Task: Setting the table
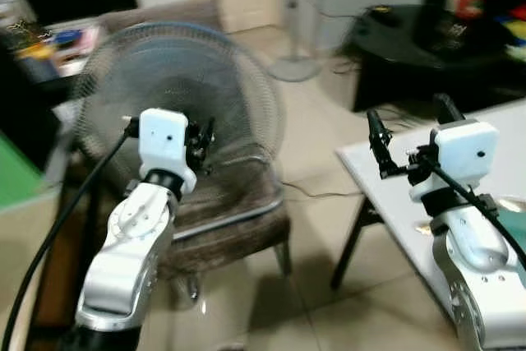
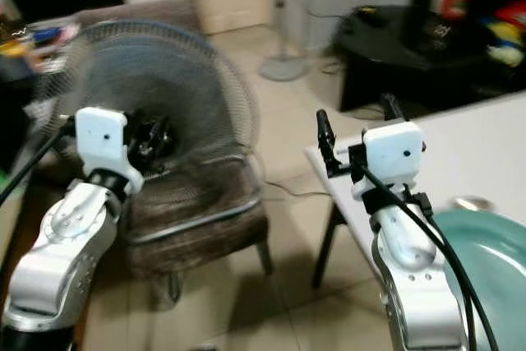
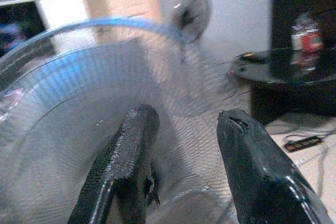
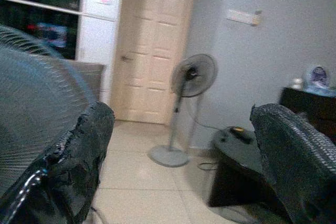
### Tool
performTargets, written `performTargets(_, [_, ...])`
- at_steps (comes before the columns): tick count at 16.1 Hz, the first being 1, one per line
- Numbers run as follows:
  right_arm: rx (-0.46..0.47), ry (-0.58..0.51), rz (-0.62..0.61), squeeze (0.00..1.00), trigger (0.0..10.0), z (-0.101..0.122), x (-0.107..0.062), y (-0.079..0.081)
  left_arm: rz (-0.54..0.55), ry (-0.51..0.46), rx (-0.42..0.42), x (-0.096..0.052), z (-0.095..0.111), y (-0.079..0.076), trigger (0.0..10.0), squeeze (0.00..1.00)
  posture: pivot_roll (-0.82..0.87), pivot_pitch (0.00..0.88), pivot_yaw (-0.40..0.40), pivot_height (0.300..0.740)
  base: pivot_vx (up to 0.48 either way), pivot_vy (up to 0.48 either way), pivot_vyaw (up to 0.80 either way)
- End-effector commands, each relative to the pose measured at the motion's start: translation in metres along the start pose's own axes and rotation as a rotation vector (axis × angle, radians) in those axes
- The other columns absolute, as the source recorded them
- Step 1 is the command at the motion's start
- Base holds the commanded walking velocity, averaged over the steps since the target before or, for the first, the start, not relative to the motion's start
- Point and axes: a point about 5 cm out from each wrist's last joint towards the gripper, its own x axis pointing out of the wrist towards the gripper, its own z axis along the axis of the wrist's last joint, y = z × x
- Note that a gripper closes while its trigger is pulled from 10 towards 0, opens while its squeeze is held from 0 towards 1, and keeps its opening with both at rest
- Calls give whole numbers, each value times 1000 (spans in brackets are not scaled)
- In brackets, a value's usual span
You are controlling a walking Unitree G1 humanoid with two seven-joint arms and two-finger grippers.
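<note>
1. One teal plate (image 2: 485, 260) lies on the white table (image 2: 485, 145), at the table's near right part, partly behind the right forearm. A small pale item sits on the table just beyond the plate's rim; it is too blurred to tell what it is.
2. The plate is below and behind the right gripper (image 2: 355, 133), not between its fingers. The gripper is held up over the table's left corner, apart from the plate.
3. Right gripper: two black fingers spread wide, nothing between them. In the right wrist view the fingers (image 4: 68, 156) frame open room only.
4. Left gripper (image 3: 184, 145): raised in front of the mesh food cover, well apart from the table and the plate. Fingers (image 3: 126, 161) are parted with a clear gap and hold nothing.
5. Count, task things: one plate, one table. No other tableware can be made out with certainty.
6. Count, fans: one. One large round mesh food cover with a blue rim stands on or against a brown chair (image 1: 234, 219), directly behind the left gripper. One pedestal fan (image 4: 193, 77) stands upright on the tiled floor (image 1: 320, 129) further back, near a cream door (image 4: 152, 45).
7. One low black table (image 1: 411, 39) stands beyond the white table, with blurred items on top.
8. Head views are blurred; fine detail is unreadable.
</note>
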Motion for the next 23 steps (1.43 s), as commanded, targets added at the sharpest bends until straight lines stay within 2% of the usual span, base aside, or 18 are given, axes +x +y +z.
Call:
performTargets(1, [13,-14,27,0,10000,3,1,7,40,39,-3,-2,-7,10,10000,0,-22,0,95,740,0,0,800])
performTargets(3, [12,-4,10,0,10000,3,-3,2,49,30,-5,6,-6,4,10000,0,1,0,79,740,0,0,800])
performTargets(5, [21,-3,21,0,10000,2,0,1,76,31,-30,0,-5,5,10000,0,17,0,66,740,0,0,800])
performTargets(8, [14,-16,40,0,10000,4,4,3,95,51,-19,-6,-11,14,10000,0,2,0,62,740,0,0,800])
performTargets(11, [12,-14,32,0,10000,4,5,0,78,27,-15,3,-6,4,10000,0,20,0,46,740,0,0,800])
performTargets(14, [36,-18,65,0,10000,4,7,4,78,54,-21,-8,-9,7,10000,0,18,0,46,740,0,0,800])
performTargets(15, [30,-19,70,0,10000,5,5,5,72,58,-38,-7,-11,10,10000,0,-16,0,68,740,0,0,800])
performTargets(17, [36,-8,46,0,10000,4,4,1,50,48,-47,8,-6,4,10000,0,0,0,59,740,0,0,800])
performTargets(18, [43,-8,45,0,10000,4,6,1,62,39,-57,8,-2,3,10000,0,16,0,51,740,0,0,800])
performTargets(19, [55,-12,68,0,10000,5,8,3,66,39,-62,2,-1,2,10000,0,28,0,45,740,0,0,800])
performTargets(21, [51,-13,91,0,10000,4,10,7,60,72,-15,-8,-11,7,10000,0,20,0,45,740,0,0,800])
performTargets(23, [54,-2,60,0,10000,4,9,4,52,79,-39,-3,-13,7,10000,0,18,0,61,740,0,0,800])
